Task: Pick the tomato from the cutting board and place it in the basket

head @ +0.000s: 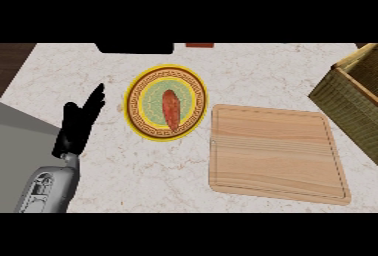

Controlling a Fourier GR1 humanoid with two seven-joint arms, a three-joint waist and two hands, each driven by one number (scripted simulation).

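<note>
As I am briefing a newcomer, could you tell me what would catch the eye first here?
The yellow-rimmed patterned plate left of centre stands out, with a long reddish food item lying on it. Right of it lies a bare wooden cutting board, and a woven basket sits at the right edge. The left hand rests open at the left.

Even, soft overhead light on the pale counter (244,65), faint shadows, no glare

no readable text, labels or nos. anywhere
</note>
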